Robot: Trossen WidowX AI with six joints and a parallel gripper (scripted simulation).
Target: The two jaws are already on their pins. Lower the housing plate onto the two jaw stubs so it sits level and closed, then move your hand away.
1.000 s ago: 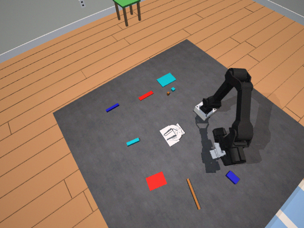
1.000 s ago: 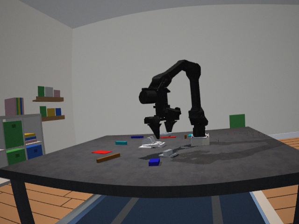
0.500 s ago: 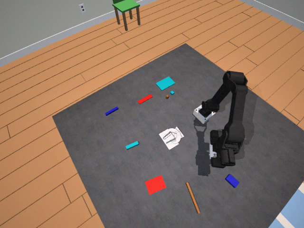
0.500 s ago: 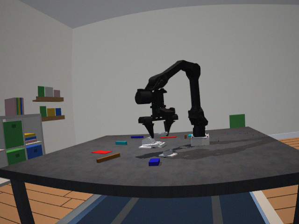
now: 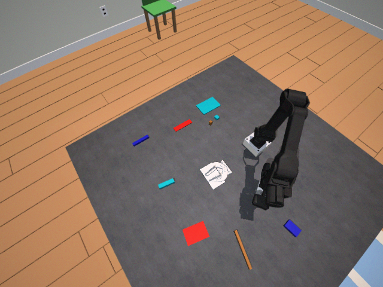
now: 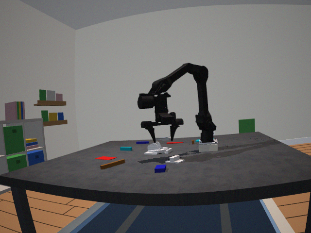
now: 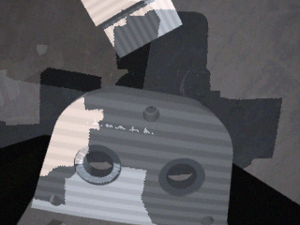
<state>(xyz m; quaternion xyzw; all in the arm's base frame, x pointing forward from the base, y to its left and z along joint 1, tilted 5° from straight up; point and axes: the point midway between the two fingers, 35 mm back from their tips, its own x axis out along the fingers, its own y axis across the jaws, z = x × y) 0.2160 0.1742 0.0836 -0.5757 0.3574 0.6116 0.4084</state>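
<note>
Nearest my outside camera, a blue block (image 5: 292,228) (image 6: 160,168) sits on the dark table (image 5: 123,173) (image 6: 155,185), with a white stepped piece (image 6: 174,159) (image 7: 141,28) just beyond it. The brown stick (image 5: 243,249) (image 6: 112,164) and the red sheet (image 5: 195,233) (image 6: 105,158) lie off to one side.

Further in, I have the gripper (image 5: 259,189) (image 6: 163,141) (image 7: 139,159) pointing down, its fingers spread wide and pinching the housing plate (image 5: 260,189) (image 6: 164,138) (image 7: 128,155) between them. The plate is up off the table, seen nearly edge-on from outside; the wrist camera gives me its two round holes (my best look at it, patchy shadows and all). From above, it is apart from the white flat assembly (image 5: 215,173) (image 6: 160,150).

The arm (image 5: 294,133) (image 6: 202,92) rises from its white base (image 5: 256,152) (image 6: 208,147), bends over at a high elbow and slopes down to the wrist. Small bars lie further back, among them a red one (image 5: 182,125) (image 6: 174,142), and beyond the table stands a green chair (image 5: 158,7) (image 6: 246,125)
</note>
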